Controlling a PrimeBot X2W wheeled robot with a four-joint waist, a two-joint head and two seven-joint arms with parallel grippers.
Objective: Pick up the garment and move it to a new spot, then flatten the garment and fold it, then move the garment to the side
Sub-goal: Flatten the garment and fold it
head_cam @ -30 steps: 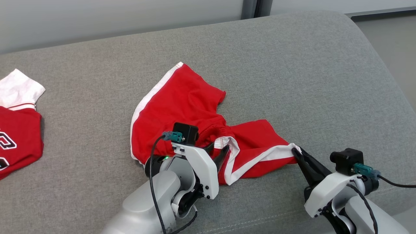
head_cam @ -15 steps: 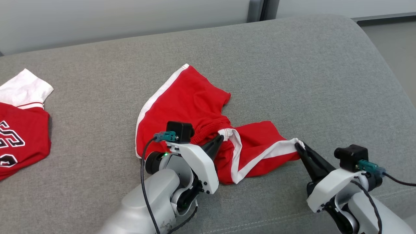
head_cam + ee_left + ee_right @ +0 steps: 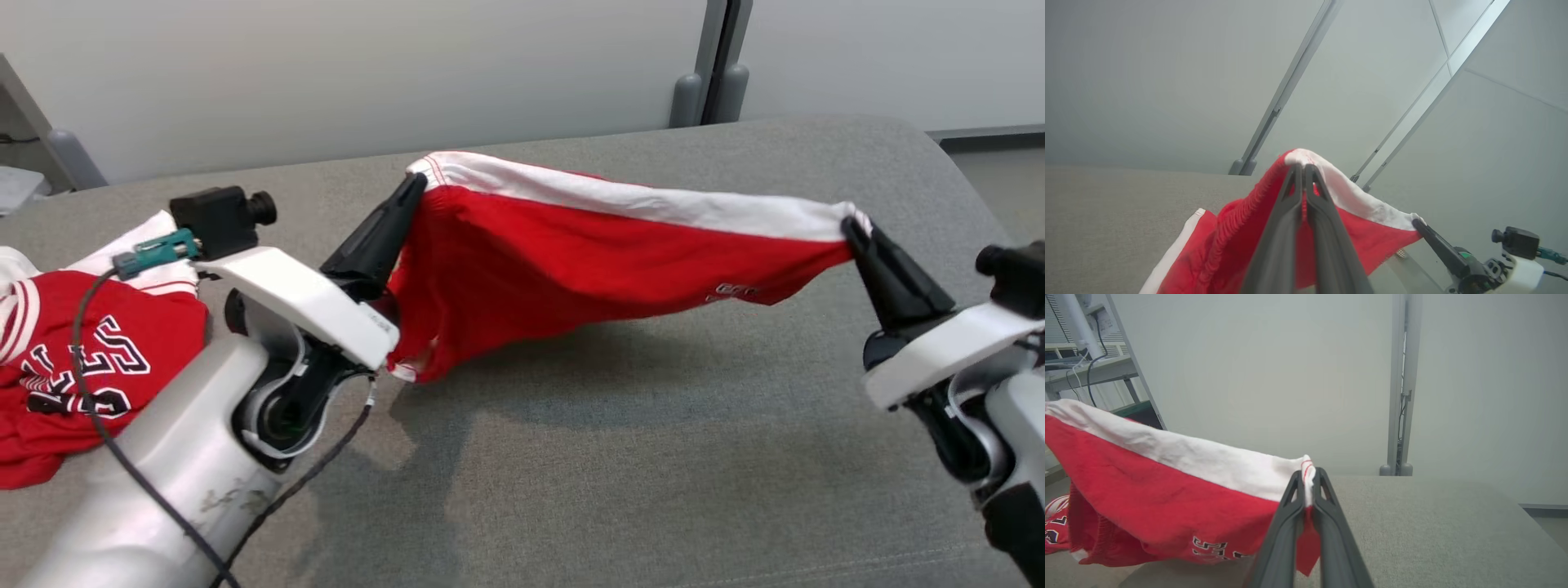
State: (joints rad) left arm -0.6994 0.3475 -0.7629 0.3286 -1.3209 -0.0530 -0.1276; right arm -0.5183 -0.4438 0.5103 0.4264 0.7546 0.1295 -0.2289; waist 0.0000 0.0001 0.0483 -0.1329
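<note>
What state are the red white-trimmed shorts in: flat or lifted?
Lifted: red white-trimmed shorts hang stretched between left hand and right hand, shadow on grey fabric cushion below.

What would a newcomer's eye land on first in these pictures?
The red shorts with a white band, stretched up over the grey sofa between the left gripper and the right gripper, both shut on them. A red jersey lies crumpled at the far left.
</note>
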